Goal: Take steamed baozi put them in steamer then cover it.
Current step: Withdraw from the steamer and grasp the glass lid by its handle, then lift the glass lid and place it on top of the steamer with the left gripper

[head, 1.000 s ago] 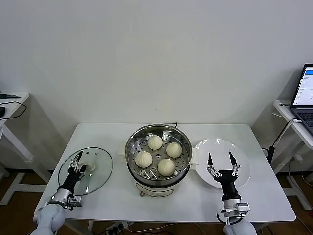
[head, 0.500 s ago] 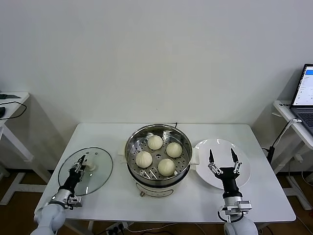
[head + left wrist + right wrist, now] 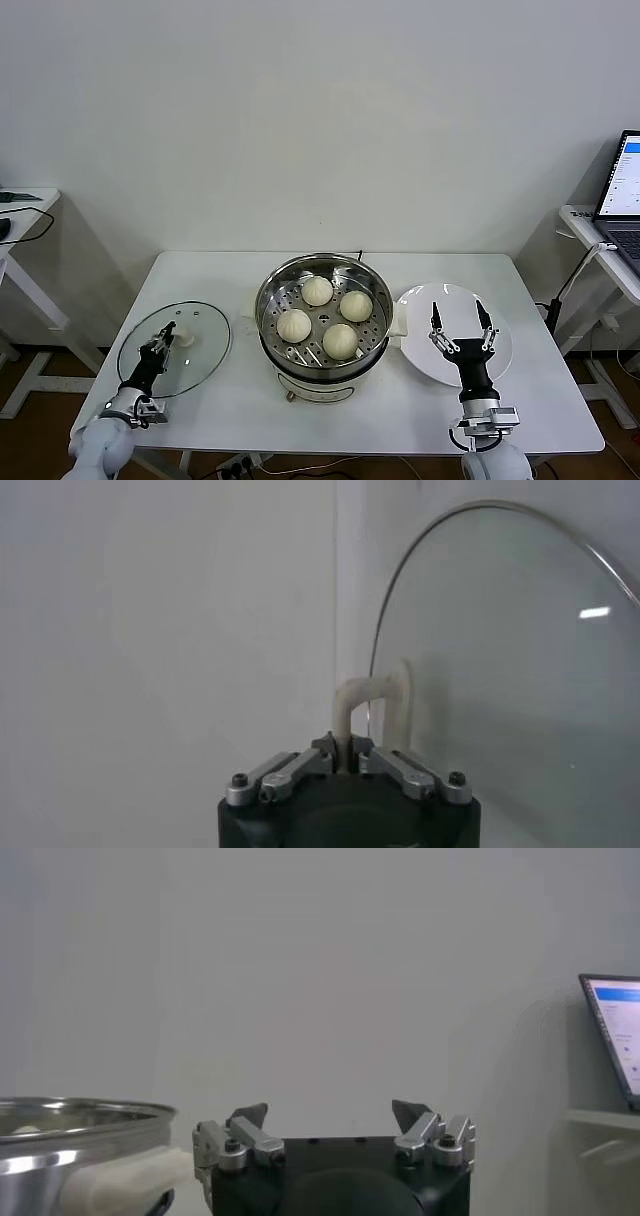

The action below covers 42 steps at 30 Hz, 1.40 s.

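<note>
The steamer (image 3: 264, 300) stands mid-table, a shiny steel pot on a white base, its rim also showing in the right wrist view (image 3: 80, 1113). Several cream-white baozi (image 3: 317, 290) sit on its perforated tray. The round glass lid (image 3: 200, 360) lies on the table to the steamer's left. My left gripper (image 3: 166, 334) is shut on the lid's white handle (image 3: 370, 692), which is pinched between the jaws of the gripper (image 3: 348, 748). My right gripper (image 3: 460, 320) stands open with nothing in it over the white plate (image 3: 415, 320), and its fingertips (image 3: 248, 1115) are spread wide.
A laptop (image 3: 625, 190) sits on a side table at the far right. Another small table (image 3: 25, 200) stands at the far left. The plate holds nothing. The white table's front edge runs just below both grippers.
My left gripper has closed from wide open onto the lid's handle. The right gripper has drifted slightly to the right over the plate, still open.
</note>
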Tool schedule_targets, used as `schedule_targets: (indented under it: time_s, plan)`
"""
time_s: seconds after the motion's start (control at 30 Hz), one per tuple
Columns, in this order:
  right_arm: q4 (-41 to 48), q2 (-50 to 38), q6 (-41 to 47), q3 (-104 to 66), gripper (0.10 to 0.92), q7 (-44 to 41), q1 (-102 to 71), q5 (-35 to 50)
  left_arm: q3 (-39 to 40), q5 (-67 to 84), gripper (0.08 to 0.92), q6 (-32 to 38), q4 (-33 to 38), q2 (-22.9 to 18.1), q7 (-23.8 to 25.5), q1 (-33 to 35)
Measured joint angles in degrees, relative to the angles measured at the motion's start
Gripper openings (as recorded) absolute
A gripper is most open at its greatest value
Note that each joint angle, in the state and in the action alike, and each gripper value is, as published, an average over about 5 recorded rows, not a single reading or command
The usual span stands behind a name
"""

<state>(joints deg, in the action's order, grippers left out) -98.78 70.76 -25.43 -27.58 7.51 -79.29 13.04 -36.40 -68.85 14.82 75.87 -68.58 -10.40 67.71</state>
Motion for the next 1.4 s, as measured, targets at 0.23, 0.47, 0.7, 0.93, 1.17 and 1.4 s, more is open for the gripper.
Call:
schedule_targets:
  time_s: [0.23,0.47,0.7,0.93,1.17,1.4]
  plan:
    - [0.03,0.06,0.06,-0.26,0.823,-0.21,0.34,0.01,-0.66,3.77,0.193,-1.26,5.55,1.03,0.69,2.33]
    - [0.04,-0.22,0.21,-1.18,0.823,-0.25,0.64,0.32,-2.17,7.01,0.193,-3.78,14.76,2.05,0.72,5.36]
    - [0.32,-0.66,0.64,-2.32,0.823,-0.27,0.91,0.8,-2.38,8.57,0.193,-8.79,26.26,2.62,1.99,8.4]
    - [1.03,-1.23,1.32,-3.81,0.823,-0.38,0.66,1.48,0.41,7.61,0.193,-15.79,39.08,2.36,5.18,9.78]
    - [1.73,-1.28,1.79,-5.18,0.823,-0.55,0.4,1.81,7.71,5.93,0.193,-22.65,47.25,1.38,8.91,8.49]
    - [2.7,-0.52,1.93,-6.13,0.823,-0.66,0.13,1.62,17.14,2.67,0.193,-28.31,49.97,-1.16,12.42,5.2]
